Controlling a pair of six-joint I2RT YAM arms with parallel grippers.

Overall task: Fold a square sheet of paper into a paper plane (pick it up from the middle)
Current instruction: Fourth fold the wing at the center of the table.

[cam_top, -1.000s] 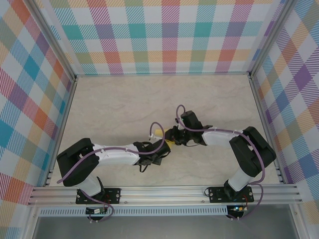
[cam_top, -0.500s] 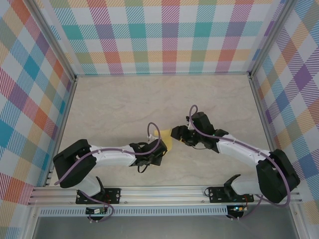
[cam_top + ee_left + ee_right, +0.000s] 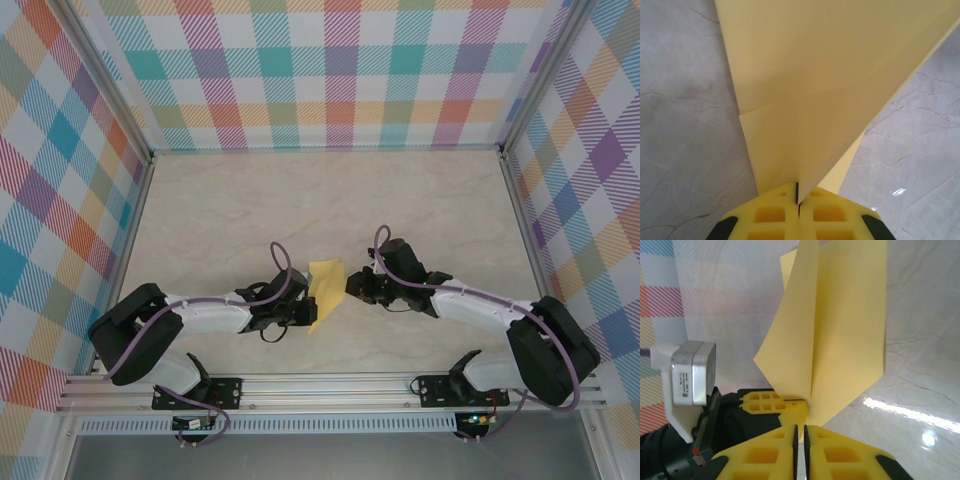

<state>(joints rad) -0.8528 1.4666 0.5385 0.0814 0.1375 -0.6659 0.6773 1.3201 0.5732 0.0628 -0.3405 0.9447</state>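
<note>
Counts first: one pale-yellow sheet of thin paper [image 3: 326, 283], already folded into layers, two white robot arms, two claws, and one pale marbled tabletop [image 3: 300, 190] boxed in by three plaid walls [image 3: 340, 70].

The sheet sits between the two claws, toward the near middle of the tabletop. The left claw [image 3: 306, 312] is closed on its near-left edge. In the left wrist view the yellow fingers [image 3: 775, 215] are pressed flat together with the paper coming straight out of the seam, and the sheet [image 3: 830, 75] fans away from them. The right claw [image 3: 352, 286] is closing on the opposite side. In its wrist view the sheet's [image 3: 845, 320] lower corner runs down into the thin slit between the fingers [image 3: 840, 455], and the left claw [image 3: 771, 401] faces it just beyond the paper.

Edges: the sheet's outer edges are straight. In the left wrist view one short crease crosses it, and a second layer shows along the lower right edge. In the right wrist view two flaps meet along a long upright fold. Whether any edge touches the tabletop cannot be told.

Room: the marbled surface spreads wide toward the far wall and to both sides. Metal rails [image 3: 330, 385] bound the near edge, just behind the arms' bases.
</note>
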